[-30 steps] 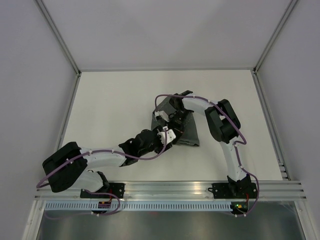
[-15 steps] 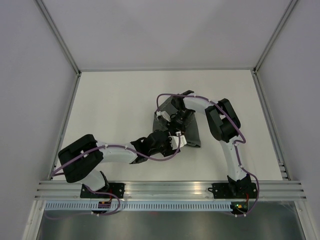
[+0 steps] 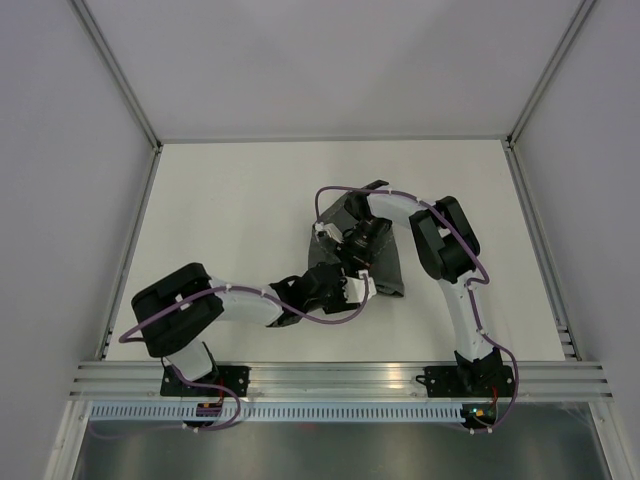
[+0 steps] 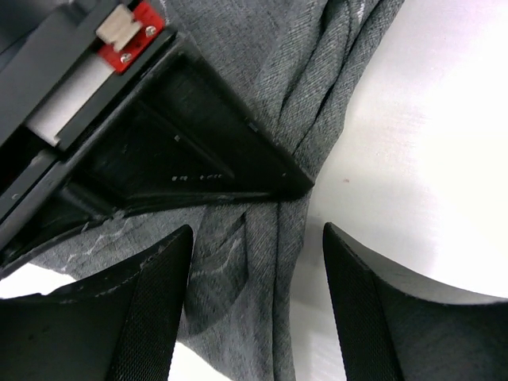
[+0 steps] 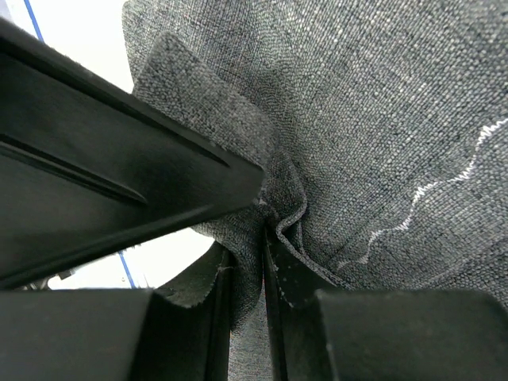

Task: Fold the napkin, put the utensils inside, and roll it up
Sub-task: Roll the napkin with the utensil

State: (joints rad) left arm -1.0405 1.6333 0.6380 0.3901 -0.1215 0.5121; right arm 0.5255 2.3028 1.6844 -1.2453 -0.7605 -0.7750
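1. The napkin (image 3: pixel 386 270) lies bunched on the white table (image 3: pixel 230 200), a little toward 3 o'clock from the table's middle.
2. The right gripper (image 3: pixel 340 248) reaches onto the cloth from its 1 o'clock side. In the right wrist view its fingers (image 5: pixel 305 317) are pressed together, pinching a raised fold of the napkin between them.
3. A thin pale stitched line (image 5: pixel 429 190) wavers across the grey weave at 3 o'clock of that pinch.
4. The left gripper (image 3: pixel 362 290) sits at the napkin's 6 o'clock edge, its arm coming in from 8 o'clock.
5. In the left wrist view its fingers (image 4: pixel 151 309) are spread wide. One is over the cloth and the other over bare table, with a creased strip of napkin running between them.
6. In that same view one black finger of the right gripper slants in from 10 o'clock, its tip on the gathered folds.
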